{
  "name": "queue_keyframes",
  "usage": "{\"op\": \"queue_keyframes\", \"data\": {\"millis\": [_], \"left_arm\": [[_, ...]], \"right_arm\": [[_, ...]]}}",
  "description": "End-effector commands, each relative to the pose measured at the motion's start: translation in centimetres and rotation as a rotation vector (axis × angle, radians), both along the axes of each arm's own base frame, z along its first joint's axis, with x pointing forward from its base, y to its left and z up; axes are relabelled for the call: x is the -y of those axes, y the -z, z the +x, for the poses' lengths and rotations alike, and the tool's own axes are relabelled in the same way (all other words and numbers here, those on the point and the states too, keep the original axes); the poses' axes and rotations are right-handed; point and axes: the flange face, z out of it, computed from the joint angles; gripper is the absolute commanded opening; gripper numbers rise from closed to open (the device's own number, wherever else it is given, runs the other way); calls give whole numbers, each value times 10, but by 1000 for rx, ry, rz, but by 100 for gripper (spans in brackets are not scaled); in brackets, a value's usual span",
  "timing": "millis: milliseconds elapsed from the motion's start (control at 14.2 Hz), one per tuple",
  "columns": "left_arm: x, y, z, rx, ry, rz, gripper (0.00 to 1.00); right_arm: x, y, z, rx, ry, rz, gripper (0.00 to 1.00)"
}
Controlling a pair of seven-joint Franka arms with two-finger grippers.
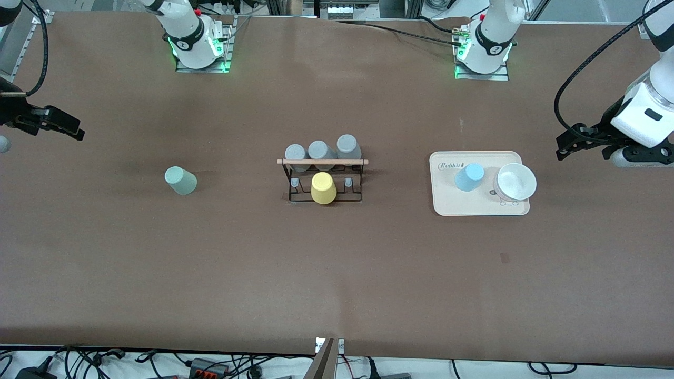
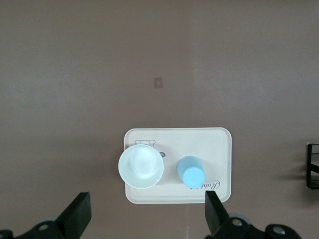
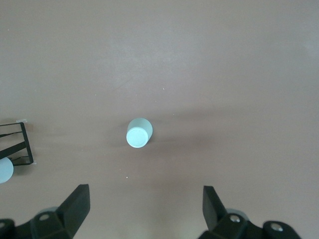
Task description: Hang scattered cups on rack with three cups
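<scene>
The pale mint-green cup (image 1: 180, 180) lies alone on the brown table toward the right arm's end; it also shows in the right wrist view (image 3: 138, 133). The light blue cup (image 1: 469, 177) sits on a cream tray (image 1: 474, 206) and shows in the left wrist view (image 2: 191, 172). The black wire rack (image 1: 322, 162) with its wooden rod stands mid-table, holding three grey cups and a yellow cup (image 1: 323, 188). My right gripper (image 1: 73, 131) hangs open and empty over the table's right-arm end (image 3: 145, 199). My left gripper (image 1: 566, 150) hangs open and empty beside the tray (image 2: 147, 206).
A white bowl (image 1: 516, 182) sits on the cream tray beside the blue cup, and shows in the left wrist view (image 2: 141, 166). The rack's edge shows in the left wrist view (image 2: 313, 167) and the right wrist view (image 3: 17, 144). Brown table surrounds the mint cup.
</scene>
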Motion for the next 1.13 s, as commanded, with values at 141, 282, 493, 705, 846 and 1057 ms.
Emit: {"op": "queue_keyframes", "data": {"millis": [141,282,493,705,846,1057], "left_arm": [[0,-3,-8,7,10,-7,100],[0,-1,-7,3,10,-7,100],[9,24,1,-48,24,-5,100],[49,77,17,-129,92,-6,100],[75,120,29,-169,137,-12,100],[83,186,43,-235,148,-20,100]], "right_arm": [[-4,-1,-1,3,8,-1,100],[-4,1,0,-1,8,-1,100],[-6,7,1,-14,2,-11,100],[-2,18,2,-41,6,-12,100],[-3,36,1,-67,6,-10,100],[-24,84,11,-159,-39,-15,100]]}}
